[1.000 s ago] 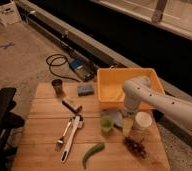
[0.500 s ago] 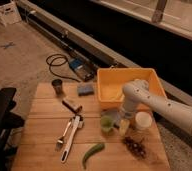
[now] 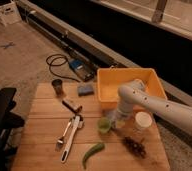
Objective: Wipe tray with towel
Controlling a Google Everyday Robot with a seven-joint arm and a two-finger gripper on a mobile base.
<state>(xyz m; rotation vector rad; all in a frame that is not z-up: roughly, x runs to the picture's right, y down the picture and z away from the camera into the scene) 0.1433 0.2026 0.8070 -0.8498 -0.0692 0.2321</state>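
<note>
A yellow tray (image 3: pixel 154 82) stands at the back right of the wooden table (image 3: pixel 44 150). A small blue-grey pad, which may be the towel (image 3: pixel 85 90), lies on the table just left of the tray. My white arm (image 3: pixel 159 105) comes in from the right and bends down in front of the tray. My gripper (image 3: pixel 117 120) hangs low over the table at the tray's front edge, right beside a small green cup (image 3: pixel 105 125). It is well apart from the blue-grey pad.
On the table are a dark cup (image 3: pixel 58 86), a brown block (image 3: pixel 71 105), white-handled utensils (image 3: pixel 70 134), a green pepper (image 3: pixel 92 149), dark grapes (image 3: pixel 135 146) and a white jar (image 3: pixel 143 120). Cables (image 3: pixel 56 62) lie on the floor behind. A black chair (image 3: pixel 1 117) stands at the left.
My arm has moved a little left and lower, bringing the gripper down in front of the tray, closer to the green cup. The green cup has moved slightly left.
</note>
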